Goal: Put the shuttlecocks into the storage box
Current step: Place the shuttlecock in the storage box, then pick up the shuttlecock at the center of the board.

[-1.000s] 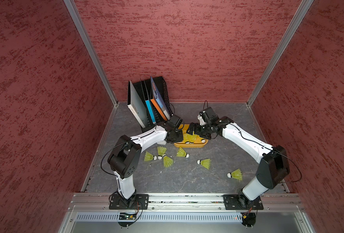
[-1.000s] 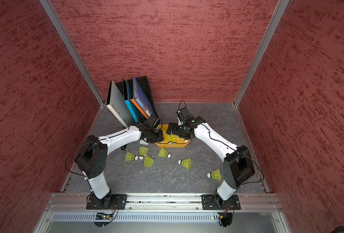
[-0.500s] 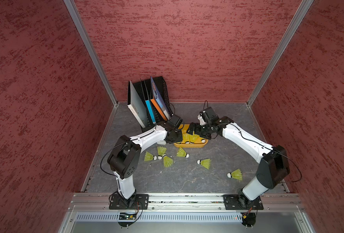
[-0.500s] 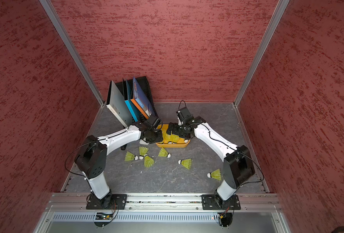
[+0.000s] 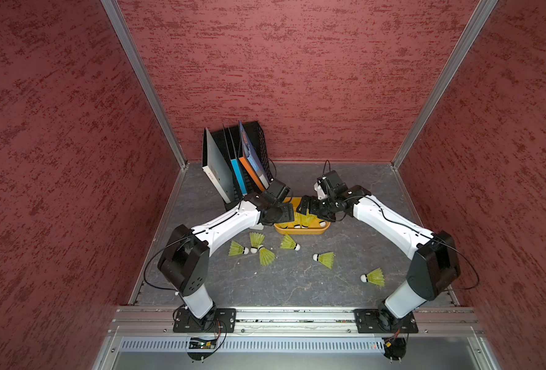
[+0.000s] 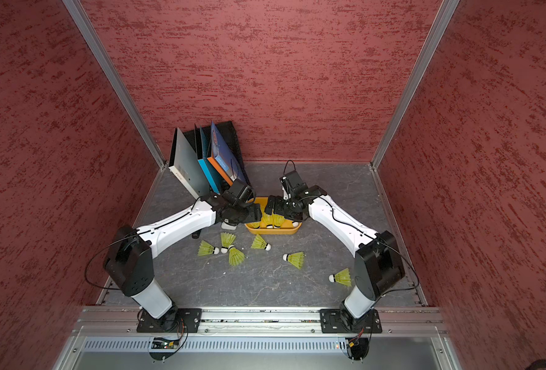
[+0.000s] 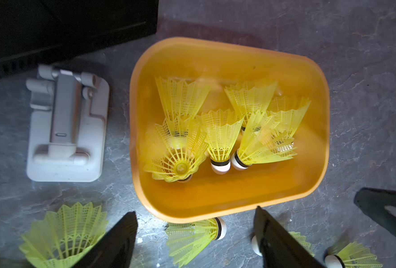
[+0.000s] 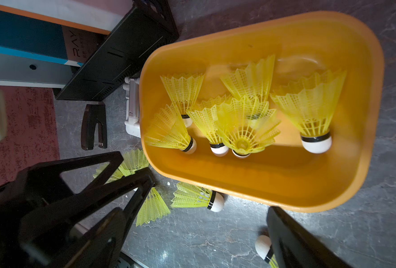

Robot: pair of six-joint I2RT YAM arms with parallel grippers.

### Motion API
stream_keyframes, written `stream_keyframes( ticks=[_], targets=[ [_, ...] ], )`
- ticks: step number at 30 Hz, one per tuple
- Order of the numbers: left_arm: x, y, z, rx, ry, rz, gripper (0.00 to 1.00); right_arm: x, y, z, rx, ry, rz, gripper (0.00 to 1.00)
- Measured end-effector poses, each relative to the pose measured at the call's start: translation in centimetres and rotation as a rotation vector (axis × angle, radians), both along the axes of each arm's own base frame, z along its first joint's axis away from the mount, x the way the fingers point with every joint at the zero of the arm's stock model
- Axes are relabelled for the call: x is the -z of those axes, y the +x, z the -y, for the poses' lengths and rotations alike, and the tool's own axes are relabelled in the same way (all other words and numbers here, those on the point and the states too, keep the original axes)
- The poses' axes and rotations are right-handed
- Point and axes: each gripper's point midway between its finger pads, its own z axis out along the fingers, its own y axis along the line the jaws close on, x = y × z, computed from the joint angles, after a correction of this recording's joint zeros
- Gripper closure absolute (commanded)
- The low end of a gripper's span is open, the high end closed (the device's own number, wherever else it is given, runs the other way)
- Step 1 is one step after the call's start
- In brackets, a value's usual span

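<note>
The drop was made! The storage box (image 5: 302, 230) sat toward the back of the table (image 5: 281, 288), between the two wrists. The shuttlecocks (image 7: 220, 137) inside it numbered six or so, heaped toward its 6 o'clock wall. An upright shuttlecock (image 7: 179, 166) stood on its cork, skirt up and slightly smeared. That was probably the new arrival, though the blur made it hard to swear to.

A second before, the left gripper (image 7: 195, 211) had been pinched nearly closed above the box. Now its jaws stood wide apart with nothing between them, poised over the box from the 9 o'clock side. The right gripper (image 8: 192, 213) hung in from 3 o'clock, spread as wide as it had been throughout, also empty.

Out on the table, six loose shuttlecocks remained:
- one just beside the box at 7 o'clock (image 5: 290, 242)
- a cluster of three at 8 o'clock (image 5: 256, 248)
- one at 5 o'clock (image 5: 324, 259)
- the farthest out at 4 o'clock (image 5: 374, 277)

The grey-white device (image 7: 64, 130) lay just beside the box at 9 o'clock, and the file rack (image 5: 258, 144) stood at 11 o'clock.

So one more was banked, both pincers were free, and the job looked about half done. The shuttlecock beside the rim seemed the easiest next pick.
</note>
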Motion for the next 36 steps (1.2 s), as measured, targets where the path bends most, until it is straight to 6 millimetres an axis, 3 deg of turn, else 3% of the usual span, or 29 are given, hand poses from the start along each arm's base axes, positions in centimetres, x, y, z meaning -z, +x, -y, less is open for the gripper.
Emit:
stream_keyframes(
  ticks=[6, 15, 20, 24, 30, 36],
  targets=[
    [-3.1, -0.1, -0.6, -0.014, -0.024, 0.082, 0.00, -0.9, -0.5, 0.4, -0.003, 0.005, 0.022, 0.03],
    [-6.5, -1.7, -2.0, -0.011, -0.080, 0.194, 0.00, -1.5, -2.9, 1.2, -0.015, 0.000, 0.039, 0.07],
    [-7.3, -3.7, -2.9, 0.013, -0.093, 0.233, 0.00, -1.3, -5.6, 0.6, -0.073, -0.021, 0.049, 0.13],
    [-7.5, -5.6, -4.0, 0.015, -0.115, 0.249, 0.00, -0.9, -7.5, -0.3, -0.142, -0.053, 0.073, 0.20],
    [-6.2, -8.8, -5.6, 0.017, -0.172, 0.221, 0.00, 1.5, -10.4, -0.7, -0.294, -0.118, 0.126, 0.21],
    [-4.5, -11.7, -5.8, 0.041, -0.238, 0.175, 0.00, 2.6, -10.8, -0.1, -0.441, -0.176, 0.230, 0.21]
  ],
)
